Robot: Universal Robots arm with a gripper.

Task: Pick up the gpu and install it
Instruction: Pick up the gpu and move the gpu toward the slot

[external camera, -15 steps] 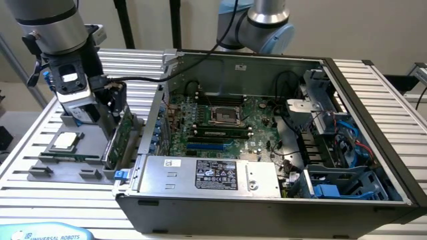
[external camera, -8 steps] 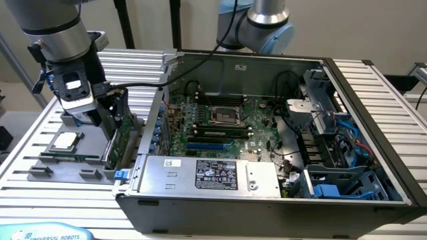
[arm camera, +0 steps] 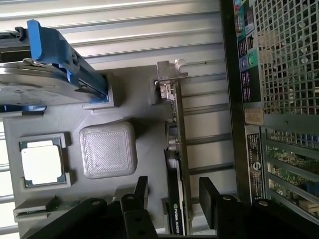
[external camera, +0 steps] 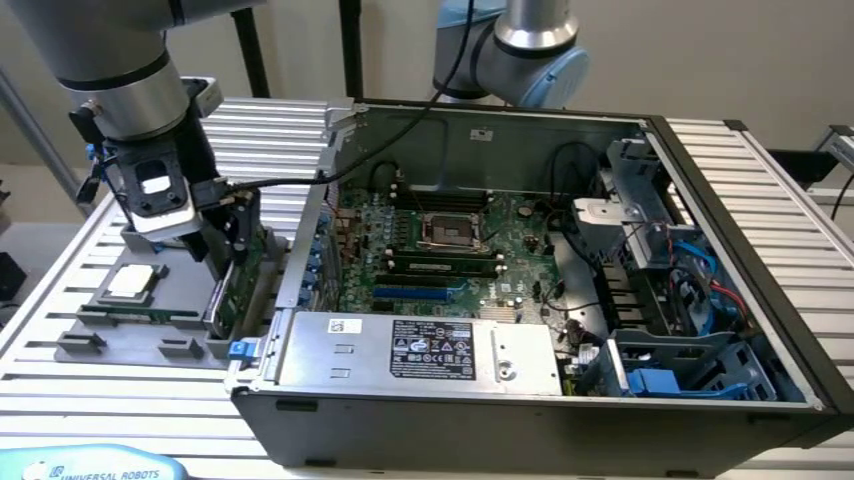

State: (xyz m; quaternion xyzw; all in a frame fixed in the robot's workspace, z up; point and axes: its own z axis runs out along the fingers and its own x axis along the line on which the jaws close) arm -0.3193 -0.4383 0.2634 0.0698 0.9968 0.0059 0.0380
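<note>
**Two fingers spread astride the gpu in its holder**

Standing on its long edge in a slot of the grey holder tray (external camera: 134, 345), the gpu (arm camera: 178, 144) sits outside the open computer case (external camera: 534, 400), just beside the case wall on the exterior view's left. From the wrist view you look along the card's top edge. The green board is on one face, the black cooler on the other, and the silver end bracket (arm camera: 167, 79) is at the end away from the gripper.

The gripper (arm camera: 173, 184) hangs right over the card with its two black fingers (arm camera: 141, 191) held wide, one on each side. A gap shows between each finger and the card, so nothing is gripped. In the exterior view the arm (external camera: 127, 70) reaches down onto the tray from the upper left.

Several other parts share the tray. A processor chip (arm camera: 42, 162) lies in a square recess, and a grey ridged square block (arm camera: 108, 149) sits between the chip and the card. A narrow memory stick (arm camera: 40, 209) lies near the chip, and there is a silver hard drive with blue rails (arm camera: 45, 84).

Inside the case the green motherboard (external camera: 441, 250) lies flat, and a labelled power supply (external camera: 414, 350) runs along the near wall. A second arm (external camera: 527, 40) stands behind the case. Everything rests on a slatted metal table (external camera: 747, 180).
</note>
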